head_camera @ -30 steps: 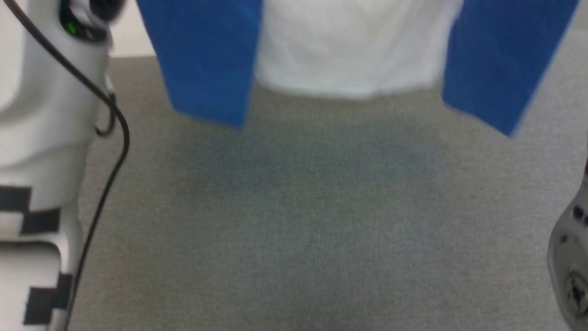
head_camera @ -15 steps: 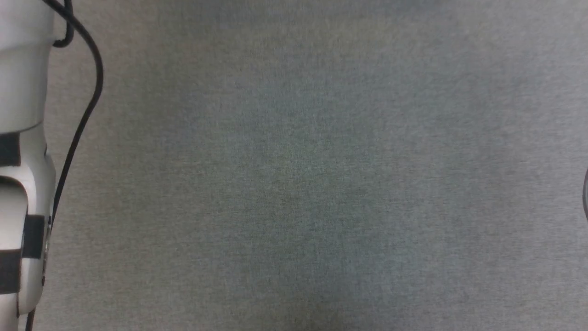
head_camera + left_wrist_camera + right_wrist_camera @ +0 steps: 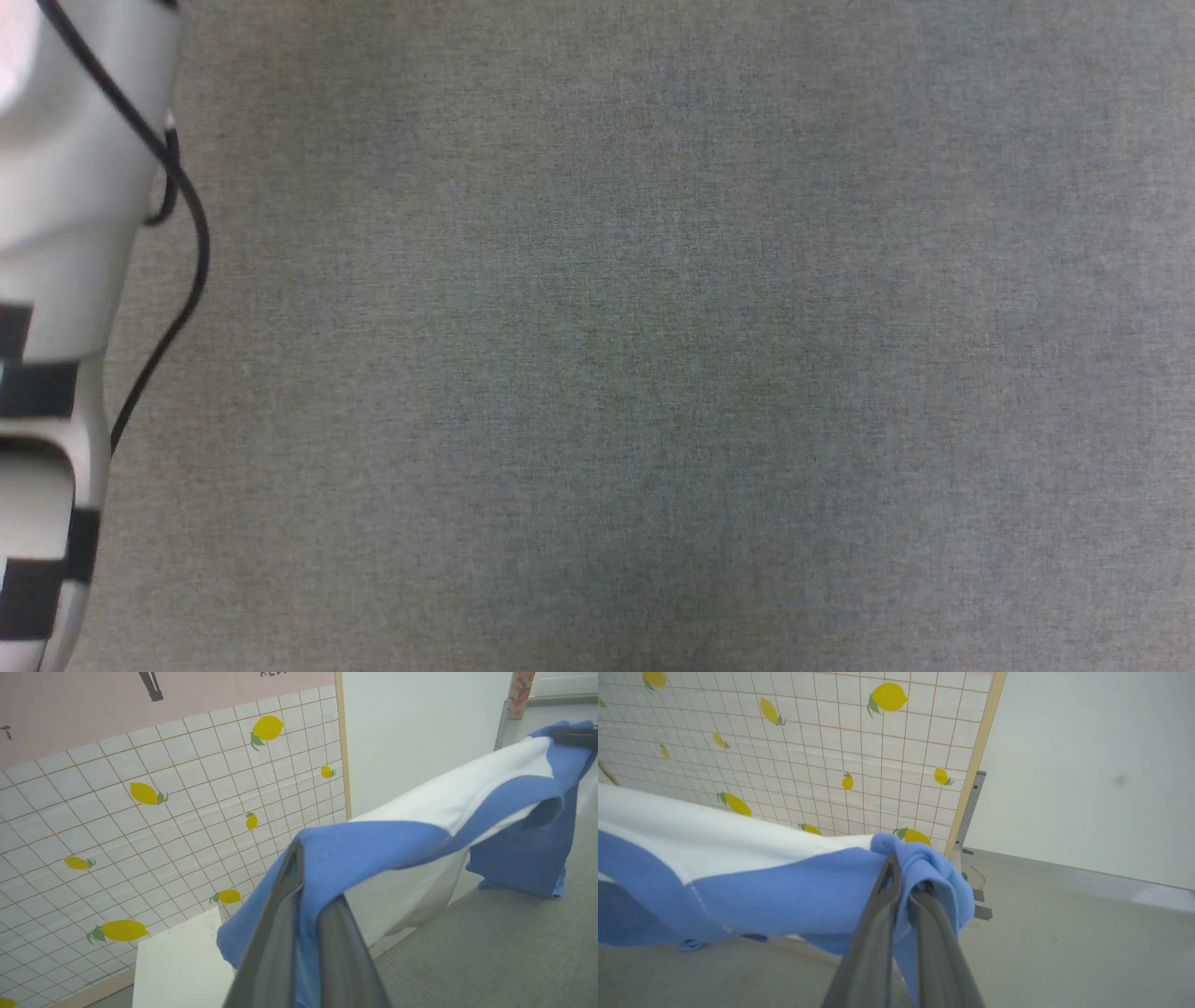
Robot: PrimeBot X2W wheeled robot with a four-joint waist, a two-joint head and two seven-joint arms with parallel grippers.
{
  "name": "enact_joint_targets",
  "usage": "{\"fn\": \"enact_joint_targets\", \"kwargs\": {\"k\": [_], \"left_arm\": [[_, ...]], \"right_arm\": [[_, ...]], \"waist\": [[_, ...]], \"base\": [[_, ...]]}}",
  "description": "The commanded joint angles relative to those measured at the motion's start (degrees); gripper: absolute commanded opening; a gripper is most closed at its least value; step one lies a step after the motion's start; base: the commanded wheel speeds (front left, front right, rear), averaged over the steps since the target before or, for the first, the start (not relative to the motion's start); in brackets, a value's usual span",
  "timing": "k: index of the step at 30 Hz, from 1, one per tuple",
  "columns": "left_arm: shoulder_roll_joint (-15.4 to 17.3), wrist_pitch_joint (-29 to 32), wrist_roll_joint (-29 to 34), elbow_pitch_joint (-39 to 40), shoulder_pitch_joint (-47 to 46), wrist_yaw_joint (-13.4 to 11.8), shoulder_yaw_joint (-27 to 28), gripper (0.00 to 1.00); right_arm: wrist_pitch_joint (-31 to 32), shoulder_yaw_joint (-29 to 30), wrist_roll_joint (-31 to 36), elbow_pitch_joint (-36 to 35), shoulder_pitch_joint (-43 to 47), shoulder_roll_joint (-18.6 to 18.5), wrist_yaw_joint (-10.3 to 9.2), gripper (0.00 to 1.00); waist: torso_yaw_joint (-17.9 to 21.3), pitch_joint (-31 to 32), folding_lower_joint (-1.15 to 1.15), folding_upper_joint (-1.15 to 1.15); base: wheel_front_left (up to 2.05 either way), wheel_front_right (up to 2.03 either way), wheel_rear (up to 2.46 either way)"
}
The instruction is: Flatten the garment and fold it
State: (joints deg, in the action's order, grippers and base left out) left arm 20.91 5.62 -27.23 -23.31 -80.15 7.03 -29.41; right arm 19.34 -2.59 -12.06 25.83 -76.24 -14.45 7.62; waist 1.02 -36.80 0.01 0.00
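The garment (image 3: 448,807), white with blue sleeves, hangs stretched in the air between my two grippers. In the left wrist view my left gripper (image 3: 310,886) is shut on bunched blue fabric at one end. The cloth spans away to the right gripper's dark fingers (image 3: 572,735), and a blue sleeve (image 3: 523,858) droops to the carpet. In the right wrist view my right gripper (image 3: 906,882) is shut on a blue wad, with the garment (image 3: 714,849) trailing off to the left. The chest lettering is hidden.
Grey carpet (image 3: 653,373) lies below, with my pale left forearm (image 3: 65,187) and its black cable (image 3: 191,233) at the left edge. A lemon-patterned tiled panel (image 3: 163,812) and a white wall (image 3: 1087,765) stand behind. A white board (image 3: 182,961) leans at the panel's foot.
The head view has shifted: the garment's hanging hem and blue sleeves, seen at its top a second ago, are out of the picture. The left forearm sits slightly differently in frame.
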Motion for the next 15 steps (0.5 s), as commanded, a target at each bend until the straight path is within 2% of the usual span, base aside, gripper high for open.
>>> {"fn": "enact_joint_targets", "kwargs": {"k": [1, 6, 7, 15], "left_arm": [[1.5, 0.7, -1.1, 2.6, 1.7, 0.2, -0.6, 0.00], [5.8, 4.6, -5.0, 13.8, 10.1, 0.4, -2.3, 0.00], [8.7, 6.8, -6.6, 20.8, 17.7, -0.9, -2.9, 0.00], [14.1, 8.3, -9.0, 35.2, 37.8, -7.5, -3.9, 0.00]], "right_arm": [[1.0, -0.6, -2.2, -2.9, 2.5, -1.9, -0.13, 0.00], [6.0, -1.1, -8.7, -15.9, 12.9, -6.1, -0.13, 0.00], [9.3, 0.7, -11.3, -24.3, 21.4, -7.3, -0.13, 0.00], [15.7, 8.7, -13.1, -40.8, 44.0, -4.1, -0.13, 0.00]], "waist": [[-0.6, 0.9, -0.01, 0.00], [-0.8, 3.1, -0.01, 0.00], [-1.0, 5.3, -0.01, 0.00], [-1.1, 11.0, -0.01, 0.00]], "base": [[0.00, 0.00, 0.00], [0.00, 0.00, 0.00], [0.00, 0.00, 0.00], [0.00, 0.00, 0.00]]}}
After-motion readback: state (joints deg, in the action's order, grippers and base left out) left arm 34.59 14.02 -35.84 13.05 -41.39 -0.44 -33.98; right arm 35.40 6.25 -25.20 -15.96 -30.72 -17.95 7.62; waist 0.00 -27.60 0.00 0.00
